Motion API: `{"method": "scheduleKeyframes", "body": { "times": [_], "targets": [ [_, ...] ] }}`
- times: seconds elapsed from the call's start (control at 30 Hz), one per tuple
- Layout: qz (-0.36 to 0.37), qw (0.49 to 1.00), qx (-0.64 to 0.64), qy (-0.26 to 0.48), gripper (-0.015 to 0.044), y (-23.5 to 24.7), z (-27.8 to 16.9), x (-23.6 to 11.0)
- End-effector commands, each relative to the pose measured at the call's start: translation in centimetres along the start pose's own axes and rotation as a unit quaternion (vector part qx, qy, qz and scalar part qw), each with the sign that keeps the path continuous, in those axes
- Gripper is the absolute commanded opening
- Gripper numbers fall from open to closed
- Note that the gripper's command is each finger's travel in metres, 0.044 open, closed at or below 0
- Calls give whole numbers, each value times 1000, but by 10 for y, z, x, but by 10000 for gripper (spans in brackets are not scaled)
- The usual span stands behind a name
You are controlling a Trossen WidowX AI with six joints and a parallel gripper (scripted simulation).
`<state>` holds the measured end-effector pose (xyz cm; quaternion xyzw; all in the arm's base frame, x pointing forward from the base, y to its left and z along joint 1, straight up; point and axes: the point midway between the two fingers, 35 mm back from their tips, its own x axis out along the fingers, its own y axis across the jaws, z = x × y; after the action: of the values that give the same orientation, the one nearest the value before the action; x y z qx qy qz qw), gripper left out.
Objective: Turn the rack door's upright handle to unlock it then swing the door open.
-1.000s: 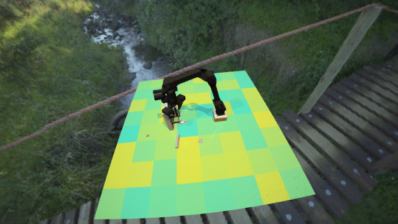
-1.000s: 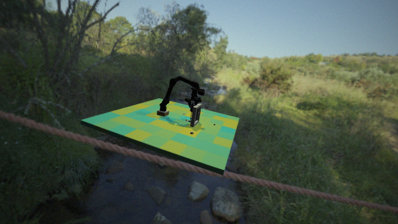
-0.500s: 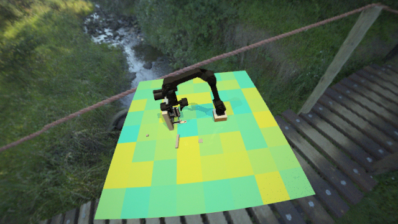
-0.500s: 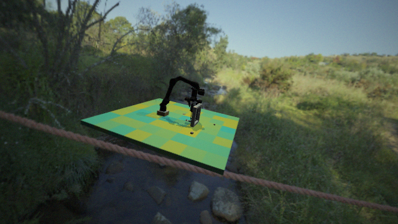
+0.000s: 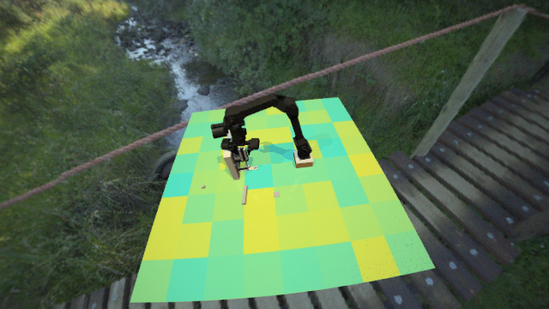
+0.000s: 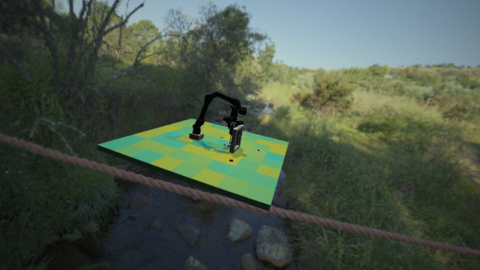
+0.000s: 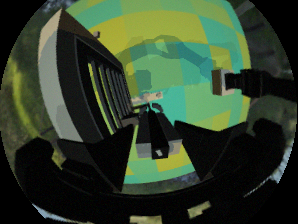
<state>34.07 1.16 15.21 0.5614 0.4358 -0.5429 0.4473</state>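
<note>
The rack frame [image 5: 232, 166] [image 6: 240, 139] [image 7: 50, 95] stands upright on the table, pale outside and dark on its face. The barred door [image 7: 111, 95] shows in the wrist view and looks roughly in line with the frame; its exact angle is hard to tell. The dark handle [image 7: 159, 131] with grey parts at its lower end is between the fingers in the wrist view. My gripper [image 5: 244, 156] [image 7: 153, 125] points down beside the rack's face. Its fingers are open around the handle, with a gap showing on each side. In the exterior view the rack partly hides the fingers.
The tiled table [image 5: 300, 240] [image 6: 157, 150] carries the arm's base block [image 5: 304, 162] [image 6: 196, 136] [image 7: 218, 82]. A thin pale stick [image 5: 244, 195] and a small block [image 5: 276, 194] lie near the rack. A tiny block [image 5: 203, 186] lies on its other side. A pale piece [image 5: 253, 168] lies close by the gripper.
</note>
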Motion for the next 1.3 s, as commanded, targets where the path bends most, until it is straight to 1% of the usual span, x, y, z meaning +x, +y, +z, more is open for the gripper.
{"method": "scheduleKeyframes", "body": {
  "times": [0.0, 1.17, 1.27],
  "targets": [
    [1, 1000, 6, -2, 265, 1, 1, 0],
    [1, 1000, 6, -2, 32, 1, 1, 0],
    [1, 1000, 6, -2, 26, 1, 1, 0]
  ]
}}
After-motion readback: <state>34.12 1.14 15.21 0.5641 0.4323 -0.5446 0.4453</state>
